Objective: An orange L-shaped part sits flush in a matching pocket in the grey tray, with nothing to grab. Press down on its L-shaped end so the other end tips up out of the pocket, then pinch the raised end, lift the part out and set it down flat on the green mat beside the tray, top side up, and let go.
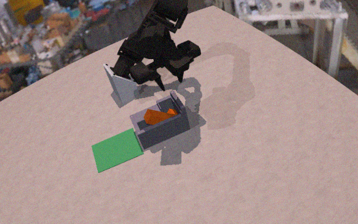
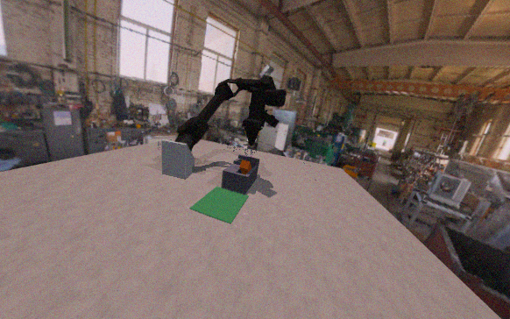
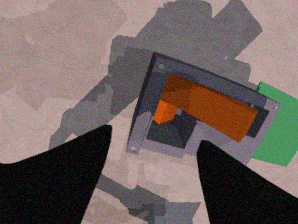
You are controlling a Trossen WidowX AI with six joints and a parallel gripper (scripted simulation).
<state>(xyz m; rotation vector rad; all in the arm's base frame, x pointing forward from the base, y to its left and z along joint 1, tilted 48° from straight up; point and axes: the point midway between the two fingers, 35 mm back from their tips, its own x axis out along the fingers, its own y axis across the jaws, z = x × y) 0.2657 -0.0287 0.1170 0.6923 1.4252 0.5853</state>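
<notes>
The orange L-shaped part [image 1: 157,118] [image 2: 245,166] [image 3: 215,110] is tilted in the grey tray [image 1: 165,135] [image 2: 234,181] [image 3: 215,144]. Its straight end, on the mat side, stands raised out of the pocket. Its L-shaped end sits low by the tray's taller end wall. The green mat [image 1: 117,151] [image 2: 220,204] [image 3: 281,130] lies flat beside the tray, with nothing on it. My gripper [image 1: 172,85] [image 2: 251,145] [image 3: 156,140] is open and empty. It hangs above the tray, towards the taller-wall end, clear of the part.
A light grey upright block [image 1: 123,90] [image 2: 175,159] stands on the table near the arm's base, a short way from the tray. The tray's taller end wall [image 1: 177,103] rises at the end away from the mat.
</notes>
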